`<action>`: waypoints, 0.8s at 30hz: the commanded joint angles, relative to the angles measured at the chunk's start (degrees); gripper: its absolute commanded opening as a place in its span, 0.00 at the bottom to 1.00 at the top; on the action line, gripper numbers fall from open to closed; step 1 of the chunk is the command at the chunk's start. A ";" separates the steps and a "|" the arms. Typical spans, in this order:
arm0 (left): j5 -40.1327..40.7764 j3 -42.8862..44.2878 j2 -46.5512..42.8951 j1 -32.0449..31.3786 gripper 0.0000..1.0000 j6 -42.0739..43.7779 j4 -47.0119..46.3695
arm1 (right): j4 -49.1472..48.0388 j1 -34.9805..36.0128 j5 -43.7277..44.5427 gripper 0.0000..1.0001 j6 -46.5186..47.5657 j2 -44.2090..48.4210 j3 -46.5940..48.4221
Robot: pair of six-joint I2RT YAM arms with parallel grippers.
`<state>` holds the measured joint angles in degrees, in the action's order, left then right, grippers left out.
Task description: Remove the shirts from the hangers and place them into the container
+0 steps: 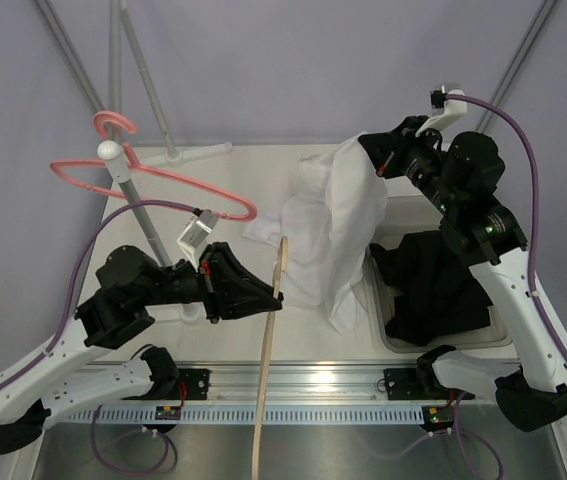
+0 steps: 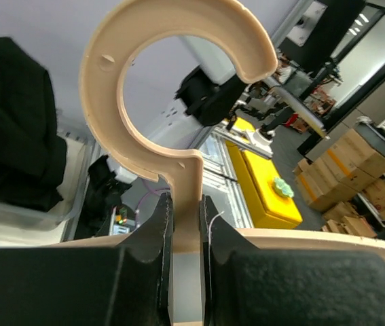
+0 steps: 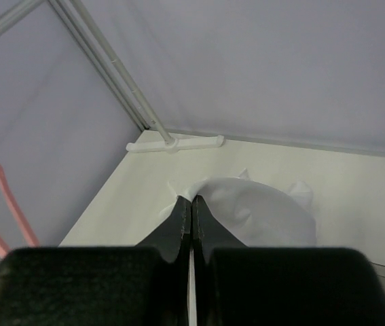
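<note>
My right gripper (image 1: pixel 383 162) (image 3: pixel 192 201) is shut on a fold of the white shirt (image 1: pixel 328 235) (image 3: pixel 267 217). It holds the shirt up above the table, and the cloth hangs down with its lower end draped left of the container (image 1: pixel 508 335). The black shirt (image 1: pixel 433 285) (image 2: pixel 9 149) lies bunched in the container. My left gripper (image 1: pixel 275 298) (image 2: pixel 185 204) is shut on the neck of the tan hanger (image 1: pixel 268 380) (image 2: pixel 111 88), just under its hook. That hanger is bare and reaches past the table's near edge. The pink hanger (image 1: pixel 163 178) (image 3: pixel 9 204) hangs empty on the rack.
A grey rack pole with a white knob (image 1: pixel 111 152) leans at the back left. The other rack pole's white foot bar (image 1: pixel 198 152) (image 3: pixel 175 144) lies on the table by the back wall. Tent poles cross the upper corners. A metal rail (image 1: pixel 303 380) runs along the near edge.
</note>
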<state>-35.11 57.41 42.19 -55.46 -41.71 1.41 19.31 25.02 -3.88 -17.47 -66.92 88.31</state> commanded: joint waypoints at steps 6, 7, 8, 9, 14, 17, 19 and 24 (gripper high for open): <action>10.06 -8.45 -6.42 -4.83 0.00 5.15 6.15 | -9.38 0.12 -13.25 0.00 -1.78 -5.59 -12.64; 10.76 -9.84 -7.12 -5.09 0.00 4.54 5.80 | -9.55 0.21 -14.56 0.00 -1.16 -10.47 -12.29; 10.68 -10.64 -8.78 -5.27 0.00 3.93 4.06 | -9.47 0.21 -15.45 0.00 -0.64 -13.13 -11.07; 10.33 -11.43 -9.75 -5.44 0.00 2.88 3.34 | -8.86 0.21 -15.11 0.00 -0.02 -15.50 -10.10; 12.17 -14.16 -16.43 -5.62 0.00 1.99 5.00 | 0.09 0.21 -11.69 0.00 0.07 -34.48 2.87; 13.49 -14.43 -18.11 -5.62 0.00 2.16 7.20 | 7.13 0.21 -7.82 0.00 -1.15 -42.93 8.62; 13.32 -14.69 -18.64 -5.62 0.00 2.34 7.38 | 8.11 0.38 -7.28 0.02 -2.12 -45.13 7.76; 12.35 -16.09 -16.45 -5.62 0.00 3.22 6.07 | -2.48 1.44 -16.46 0.99 -1.95 -39.89 -2.68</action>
<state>-23.27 42.33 24.18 -60.84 -39.03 9.58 22.96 25.28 -13.80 -19.31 -112.86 89.49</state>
